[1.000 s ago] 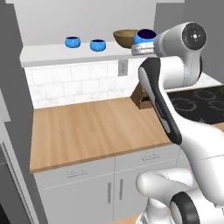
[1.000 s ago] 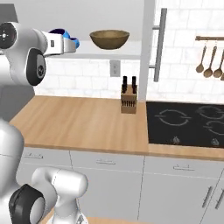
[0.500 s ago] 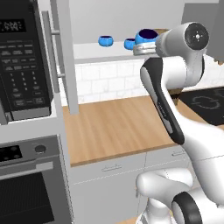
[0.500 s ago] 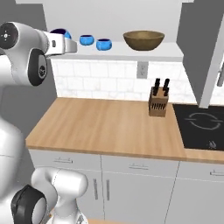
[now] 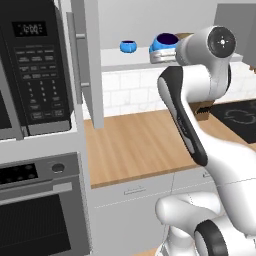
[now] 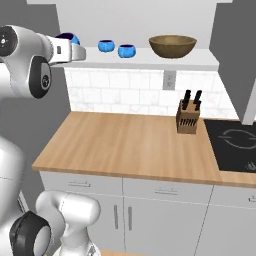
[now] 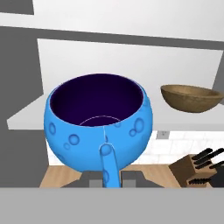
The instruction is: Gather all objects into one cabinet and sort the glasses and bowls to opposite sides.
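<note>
- The claw [image 7: 105, 177] is closed on a round blue vessel [image 7: 99, 124], gripping it by a narrow blue tab at its lower front; the dark finger tips show just beside the tab at the bottom of the hand view.
- The held vessel is squat and bulbous, bright blue with small dimple-like rings on the outside and a dark blue-purple hollow inside. It shows at the hand's end in the left base view [image 5: 165, 41] and in the right base view [image 6: 68, 38].
- It hangs in the air off the left end of the cabinet [image 6: 145, 59], about level with the thick white bottom board.
- On that board stand two more small blue vessels [image 6: 105, 46], [image 6: 126, 50], close together but apart, both upright.
- Further right on the same board sits the wide brown wooden bowl [image 6: 172, 46], smooth, shallow and grainy brown, well apart from the blue pair; it shows again in the hand view [image 7: 191, 98].
- Below the board runs a white tiled wall [image 6: 125, 95] and a pale wooden counter [image 6: 125, 145].
- A wooden knife block [image 6: 188, 118] with black handles stands near the counter's right end, beside a black cooktop [image 6: 234, 147].
- To the left, a tall light grey unit holds a black microwave [image 5: 35, 75] above an oven [image 5: 42, 210], flat-fronted and glossy.
</note>
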Motion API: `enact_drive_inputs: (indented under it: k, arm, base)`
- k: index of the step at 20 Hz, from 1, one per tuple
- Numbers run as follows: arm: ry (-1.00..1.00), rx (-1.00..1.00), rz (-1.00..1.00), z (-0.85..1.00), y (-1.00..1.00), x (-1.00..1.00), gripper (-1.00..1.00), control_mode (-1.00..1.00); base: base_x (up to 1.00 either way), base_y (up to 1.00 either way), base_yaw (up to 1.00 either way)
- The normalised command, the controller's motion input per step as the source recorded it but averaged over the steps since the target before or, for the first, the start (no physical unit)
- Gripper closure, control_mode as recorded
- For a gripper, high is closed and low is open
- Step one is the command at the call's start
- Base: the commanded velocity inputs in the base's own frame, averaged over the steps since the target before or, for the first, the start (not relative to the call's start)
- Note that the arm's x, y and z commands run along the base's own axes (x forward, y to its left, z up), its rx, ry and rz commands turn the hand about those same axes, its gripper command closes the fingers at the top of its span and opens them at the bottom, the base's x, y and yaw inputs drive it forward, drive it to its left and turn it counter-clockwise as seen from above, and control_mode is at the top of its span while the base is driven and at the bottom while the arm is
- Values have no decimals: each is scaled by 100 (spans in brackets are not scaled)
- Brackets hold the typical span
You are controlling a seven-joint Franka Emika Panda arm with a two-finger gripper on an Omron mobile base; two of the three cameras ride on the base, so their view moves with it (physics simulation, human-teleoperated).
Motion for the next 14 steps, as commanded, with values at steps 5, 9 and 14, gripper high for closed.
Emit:
enact_drive_inputs:
  k: [5,9,14]
  arm:
    - [0,0,0,0,0,0,100,100]
    - [0,0,0,0,0,0,100,100]
    - [0,0,0,0,0,0,100,100]
  base:
    - [0,0,0]
    - [0,0,0]
    - [0,0,0]
